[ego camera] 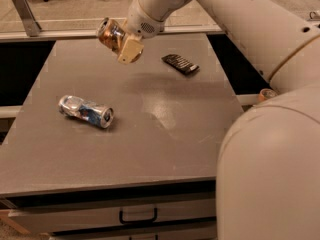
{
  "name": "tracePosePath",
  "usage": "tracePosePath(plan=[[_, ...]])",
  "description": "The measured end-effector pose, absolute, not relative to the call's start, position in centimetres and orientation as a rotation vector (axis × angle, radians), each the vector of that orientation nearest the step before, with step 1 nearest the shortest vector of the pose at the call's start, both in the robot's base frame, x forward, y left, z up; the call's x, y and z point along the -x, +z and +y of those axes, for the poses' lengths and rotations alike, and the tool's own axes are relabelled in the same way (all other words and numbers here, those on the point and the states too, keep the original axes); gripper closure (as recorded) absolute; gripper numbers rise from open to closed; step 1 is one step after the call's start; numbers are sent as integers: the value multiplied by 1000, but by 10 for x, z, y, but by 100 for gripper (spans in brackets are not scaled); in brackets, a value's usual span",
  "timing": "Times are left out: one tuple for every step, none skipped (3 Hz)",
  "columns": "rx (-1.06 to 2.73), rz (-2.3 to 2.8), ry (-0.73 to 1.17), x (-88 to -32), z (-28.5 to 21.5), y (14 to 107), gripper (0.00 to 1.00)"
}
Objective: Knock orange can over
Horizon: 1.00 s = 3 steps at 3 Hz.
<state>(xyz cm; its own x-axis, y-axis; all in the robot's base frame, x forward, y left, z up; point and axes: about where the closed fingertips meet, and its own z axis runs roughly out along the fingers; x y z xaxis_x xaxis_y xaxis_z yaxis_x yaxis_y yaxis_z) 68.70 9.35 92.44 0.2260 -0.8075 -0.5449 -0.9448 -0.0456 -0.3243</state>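
The orange can is off the grey table, held in the air over its far side and tipped so that its silver top faces left. My gripper is shut on the can, with a tan finger showing below and to the right of it. The white arm runs up and to the right from the gripper. The can's far side is hidden behind the gripper.
A crushed blue-and-silver can lies on its side at the table's left middle. A black snack bar lies at the far right. A drawer with a black handle sits under the front edge. My white body fills the right foreground.
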Motion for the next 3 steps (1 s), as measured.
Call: tracePosePath(plan=[[2020,1725,191,-678,71,895,100],[2108,1797,93,-672,57,882,82],[2154,1853,23,-671,51,877,59]])
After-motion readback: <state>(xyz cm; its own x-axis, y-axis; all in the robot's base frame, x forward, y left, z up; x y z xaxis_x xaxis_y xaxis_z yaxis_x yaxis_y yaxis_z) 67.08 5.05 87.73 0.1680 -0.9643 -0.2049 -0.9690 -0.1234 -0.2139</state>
